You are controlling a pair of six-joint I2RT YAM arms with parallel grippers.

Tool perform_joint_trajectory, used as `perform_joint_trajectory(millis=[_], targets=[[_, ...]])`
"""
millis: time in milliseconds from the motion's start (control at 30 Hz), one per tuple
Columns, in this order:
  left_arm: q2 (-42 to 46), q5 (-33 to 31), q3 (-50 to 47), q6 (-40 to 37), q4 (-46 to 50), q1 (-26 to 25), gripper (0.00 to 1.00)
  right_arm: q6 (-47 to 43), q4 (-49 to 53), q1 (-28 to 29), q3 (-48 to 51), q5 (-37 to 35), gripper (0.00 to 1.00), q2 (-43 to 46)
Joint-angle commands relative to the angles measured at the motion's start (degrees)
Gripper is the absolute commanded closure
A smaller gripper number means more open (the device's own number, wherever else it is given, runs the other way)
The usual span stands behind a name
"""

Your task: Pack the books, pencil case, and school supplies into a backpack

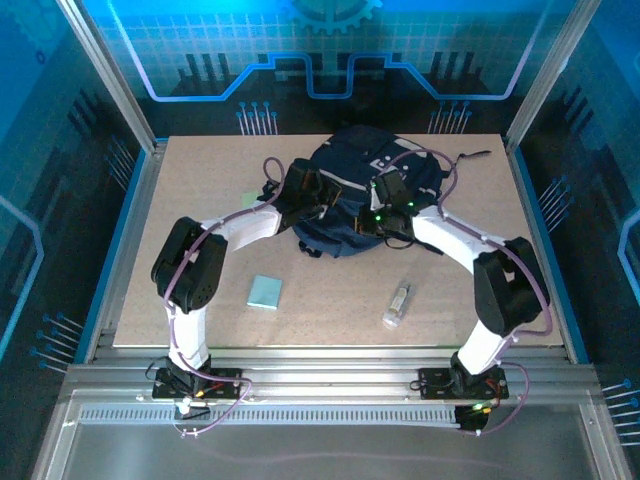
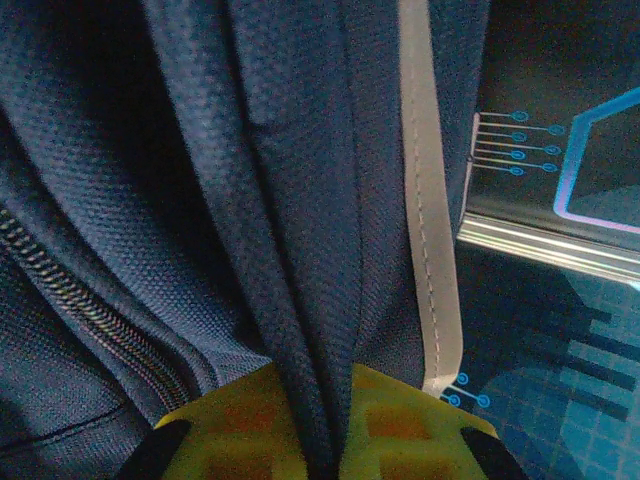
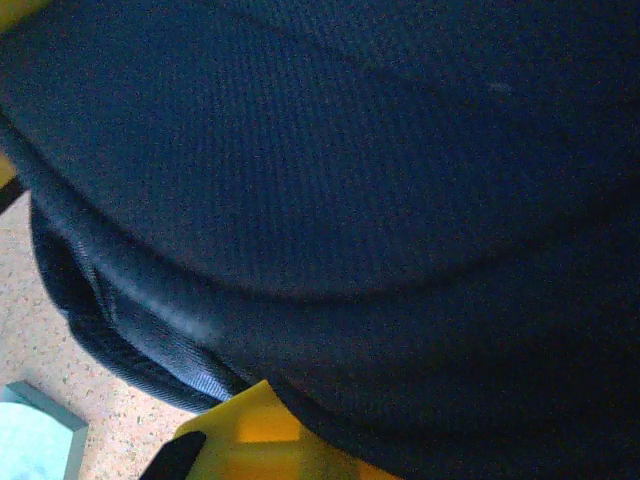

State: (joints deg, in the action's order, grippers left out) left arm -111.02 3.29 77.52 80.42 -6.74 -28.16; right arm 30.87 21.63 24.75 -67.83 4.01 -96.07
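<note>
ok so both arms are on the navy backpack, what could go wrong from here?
1. The left gripper pinches only a thin fold of the dark navy fabric backpack beside its zipper; it could slip free under a pull.
2. Navy fabric drapes over the right gripper, so its hold cannot be confirmed.
3. The pale teal square pad and small clear tube lie on the table between the arms; a forearm pulling back might sweep them.

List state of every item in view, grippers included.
backpack: on the table, open or zipped unclear
left gripper: shut on a backpack fold
right gripper: against the backpack, grip unclear
teal pad: flat on the table, unpacked
clear tube: lying on the table, unpacked
pale-green block: on the table, unpacked
</note>
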Motion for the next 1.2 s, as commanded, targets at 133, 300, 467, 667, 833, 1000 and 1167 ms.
perform_joint_trajectory(millis=[133, 300, 467, 667, 833, 1000, 1167], targets=[[7.1, 0.7, 1.0, -6.1, -1.4, 4.3, 1.00, -8.7, 2.5, -10.6, 5.8, 1.8, 1.00, 5.0], [8.8, 2.7, 1.6, -8.7, 1.2, 5.2, 1.00, -10.2, 1.6, -16.4, 7.3, 3.6, 1.00, 4.1], [9.4, 5.7, 1.8, -9.4, 3.1, 5.2, 1.00, -11.2, -0.3, -19.0, 5.9, 12.5, 1.00, 2.8], [8.7, 1.0, 0.2, -9.8, 2.2, 4.4, 1.00, -9.0, -2.2, -15.8, 6.5, 26.3, 1.00, 4.6], [6.1, 0.5, -0.8, -6.0, -2.0, 3.6, 1.00, -9.1, -0.9, -11.1, 8.2, 21.7, 1.00, 6.2], [5.6, 0.7, -0.6, -4.6, -3.1, 2.5, 1.00, -6.0, -5.3, -5.9, 9.1, 17.4, 0.80, 7.7], [6.1, 0.2, -0.7, -4.3, -3.2, 1.6, 0.98, -0.8, -4.4, 0.0, 5.7, 7.5, 0.61, 6.9]])
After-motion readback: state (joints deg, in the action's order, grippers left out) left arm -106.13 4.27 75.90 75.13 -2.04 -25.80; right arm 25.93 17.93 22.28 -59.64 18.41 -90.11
